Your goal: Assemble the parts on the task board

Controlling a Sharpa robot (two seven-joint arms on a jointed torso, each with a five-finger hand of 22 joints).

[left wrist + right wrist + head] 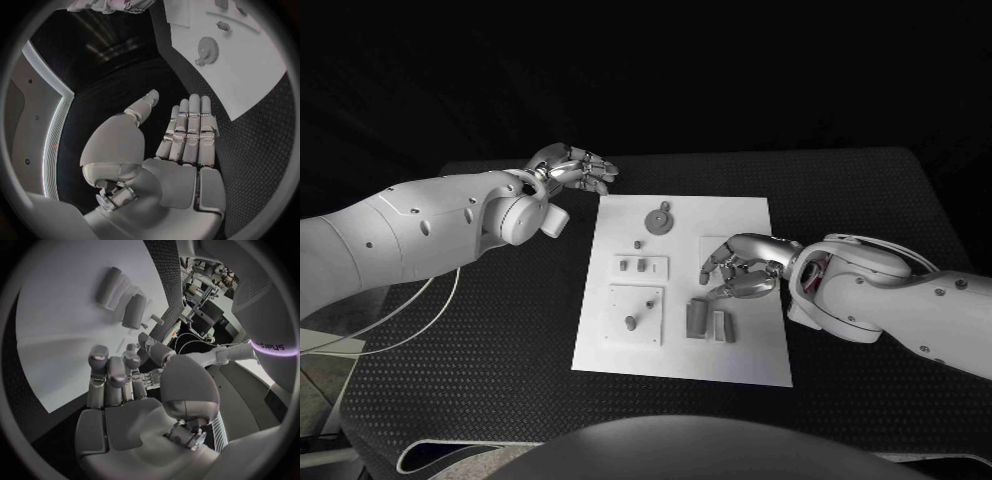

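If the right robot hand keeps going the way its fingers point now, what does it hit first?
Probably the two upright grey parts on the task board. In the right wrist view the right robot hand aims its fingers toward them over bare board; height above the board is unclear.

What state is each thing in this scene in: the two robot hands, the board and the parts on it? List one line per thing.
Left robot hand: open, fingers straight, holding nothing, over the table beside the board's far corner.
Right robot hand: fingers curled, over the board; any grasp cannot be told.
White rectangular task board: flat on the black table.
Grey toothed gear: lying flat on the board.
Two grey oblong blocks: lying side by side on the board.
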